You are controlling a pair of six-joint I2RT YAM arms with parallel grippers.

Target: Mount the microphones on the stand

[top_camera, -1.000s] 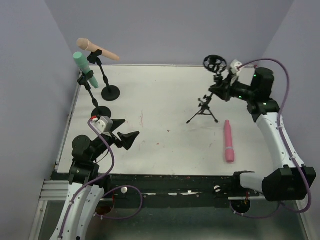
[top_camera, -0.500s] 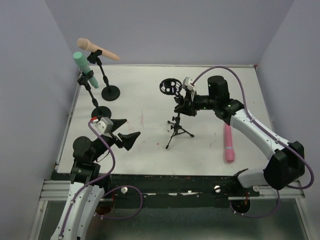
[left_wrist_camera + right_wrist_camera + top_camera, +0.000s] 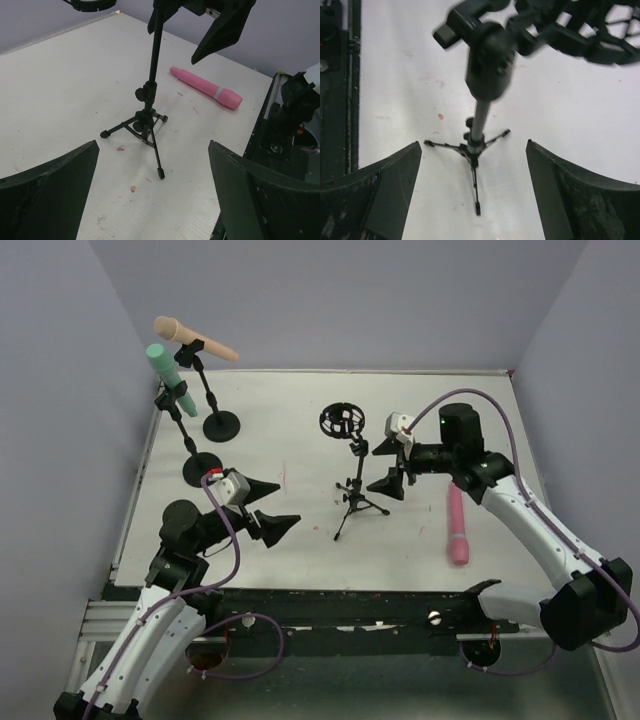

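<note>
Right gripper (image 3: 386, 468) mid-frame, jaws wide, empty, just beside tripod (image 3: 356, 483). Left gripper (image 3: 282, 506) wide, empty. Best: take pink mic (image 3: 457, 523), right of centre, mid-body, without nudging tripod.

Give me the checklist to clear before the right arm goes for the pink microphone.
1. Tripod stand upright on its legs: ok.
2. Right tool open, fingers to the right of the pole without touching it: ok.
3. Pink microphone lying flat on the table, nothing on top of it: ok.
4. Left tool open and holding nothing: ok.
5. Peach microphone and teal microphone seated in their own stands: ok.
6. Mount ring turned the right way to take the microphone: cannot tell.
</note>
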